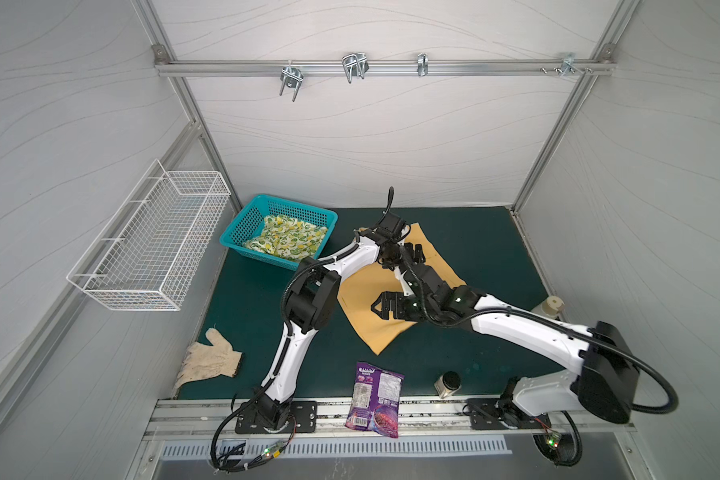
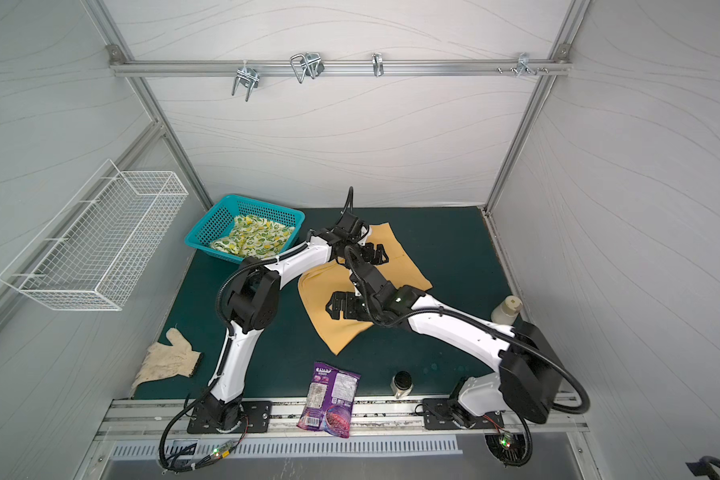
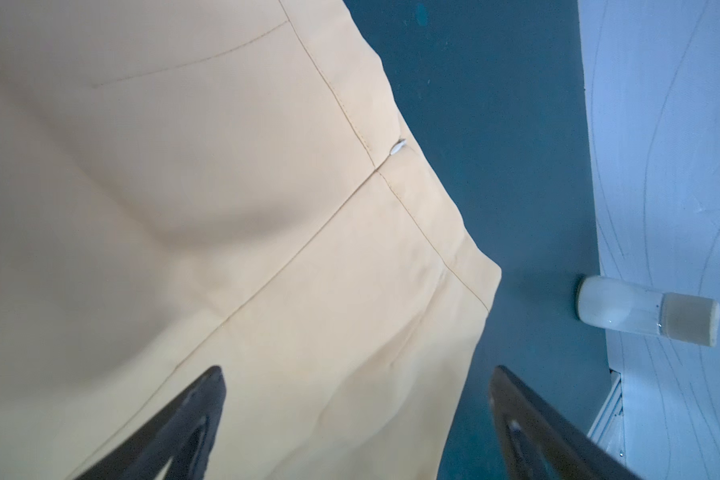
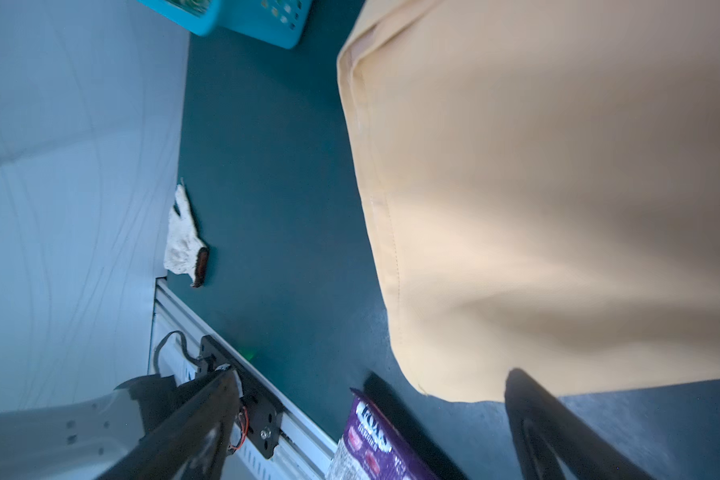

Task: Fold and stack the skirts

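I find the mustard-yellow skirt (image 1: 377, 334) (image 2: 341, 332) spread flat and slantwise at the middle of the dark green surface (image 1: 474, 257). The lemon-print skirt (image 1: 285, 241) (image 2: 254, 241) lies crumpled inside the teal basket (image 1: 242, 226) at the far left corner, well apart from the yellow one. In both top views the left gripper (image 1: 414, 253) (image 2: 375, 253) is over the far part of the mustard-yellow skirt. Its wrist view (image 3: 356, 372) shows the jaws spread wide with nothing between them, above a stitched seam and a small white tab (image 3: 398, 147). The right gripper (image 1: 377, 308) (image 2: 333, 305) is over the skirt's near half. Its jaws are likewise wide apart and empty (image 4: 373, 374), one finger above the cloth's corner. I cannot tell whether either touches the fabric. A purple snack bag (image 1: 375, 399) lies at the near edge, a soiled glove (image 1: 208, 361) at the near left, and a white bottle (image 3: 624, 309) by the right wall.
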Controlling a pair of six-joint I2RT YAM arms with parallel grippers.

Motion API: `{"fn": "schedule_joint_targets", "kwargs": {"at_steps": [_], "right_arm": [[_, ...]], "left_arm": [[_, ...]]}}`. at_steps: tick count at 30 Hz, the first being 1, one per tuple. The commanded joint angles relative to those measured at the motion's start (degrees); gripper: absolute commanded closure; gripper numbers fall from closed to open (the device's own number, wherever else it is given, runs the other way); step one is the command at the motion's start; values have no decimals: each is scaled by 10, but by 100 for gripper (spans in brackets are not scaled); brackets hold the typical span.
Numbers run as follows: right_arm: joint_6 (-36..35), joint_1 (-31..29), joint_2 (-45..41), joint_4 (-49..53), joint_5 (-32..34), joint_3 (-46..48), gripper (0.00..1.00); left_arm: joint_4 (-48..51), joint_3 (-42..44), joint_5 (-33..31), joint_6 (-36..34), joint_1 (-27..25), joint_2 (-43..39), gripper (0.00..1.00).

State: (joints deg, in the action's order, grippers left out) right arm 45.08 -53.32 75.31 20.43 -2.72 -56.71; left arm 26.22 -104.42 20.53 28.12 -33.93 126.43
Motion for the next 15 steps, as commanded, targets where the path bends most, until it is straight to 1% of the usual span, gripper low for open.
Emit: {"fn": "schedule_joint_targets", "kwargs": {"at_steps": [1, 3, 7, 10, 13, 15], "right_arm": [[-53, 10, -48, 71, 67, -21, 1], [-70, 42, -58, 71, 57, -19, 1], [-91, 153, -49, 41, 0, -6, 1], [-105, 234, -6, 26, -47, -18, 1], [-118, 288, 53, 19, -61, -45, 1], [-131, 312, 93, 21, -54, -67, 1]], "left_arm": [[-16, 24, -8, 7, 4, -72, 1], [-15, 43, -22, 20, 4, -89, 1], [2, 85, -63, 39, 5, -113, 1], [-21, 146, -79, 54, 6, -138, 1], [-50, 207, -93, 81, 12, -162, 1], [-66, 237, -99, 95, 19, -170, 1]]}}
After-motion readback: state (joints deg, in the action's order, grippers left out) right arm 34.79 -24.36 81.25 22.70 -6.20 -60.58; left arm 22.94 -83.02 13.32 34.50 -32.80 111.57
